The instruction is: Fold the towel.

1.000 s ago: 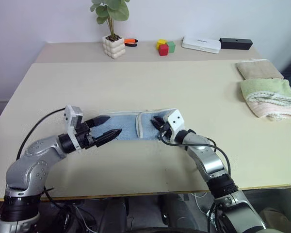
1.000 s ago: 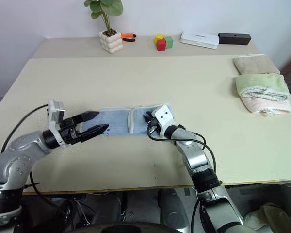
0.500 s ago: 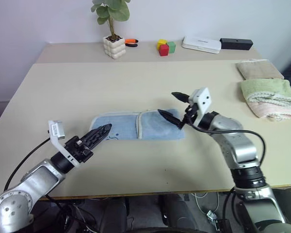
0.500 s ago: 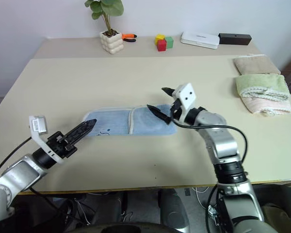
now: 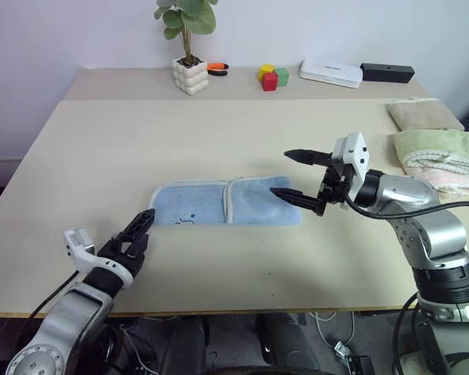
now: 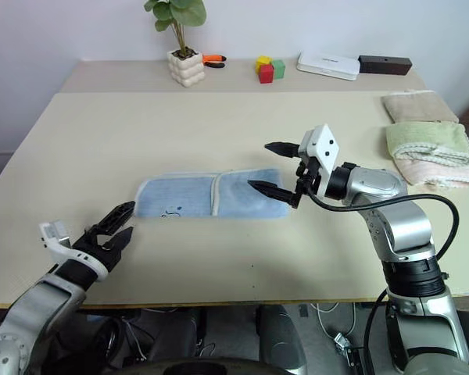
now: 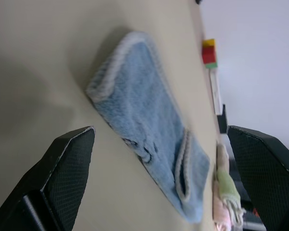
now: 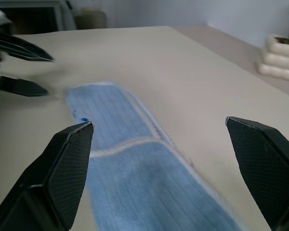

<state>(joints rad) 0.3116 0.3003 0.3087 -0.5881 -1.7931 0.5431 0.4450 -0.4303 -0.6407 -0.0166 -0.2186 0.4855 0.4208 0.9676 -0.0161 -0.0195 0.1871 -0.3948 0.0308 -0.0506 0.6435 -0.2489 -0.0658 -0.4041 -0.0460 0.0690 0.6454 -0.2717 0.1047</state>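
The towel (image 5: 219,203), light blue with pale trim, lies flat in a long folded strip at mid-table, one end lapped over at a pale seam. A small dark mark sits near its left end. My right gripper (image 5: 280,173) hovers open well above the strip's right end, holding nothing. My left gripper (image 6: 129,219) is open and low near the table's front edge, a short way off the towel's left end. In the left wrist view the towel (image 7: 144,130) lies beyond the spread fingers. The right wrist view has the towel (image 8: 135,163) below, with the left gripper (image 8: 19,67) past its far end.
A folded beige towel (image 5: 424,114) and a folded green-and-pink towel (image 5: 440,152) lie at the table's right edge. Along the back stand a potted plant (image 5: 189,76), an orange-handled tool (image 5: 213,68), coloured blocks (image 5: 270,76), a white box (image 5: 331,73) and a black box (image 5: 387,73).
My right gripper opened, let go of the towel and rose up and to the right. My left gripper rolled over and drew back toward the front edge, away from the towel's left end.
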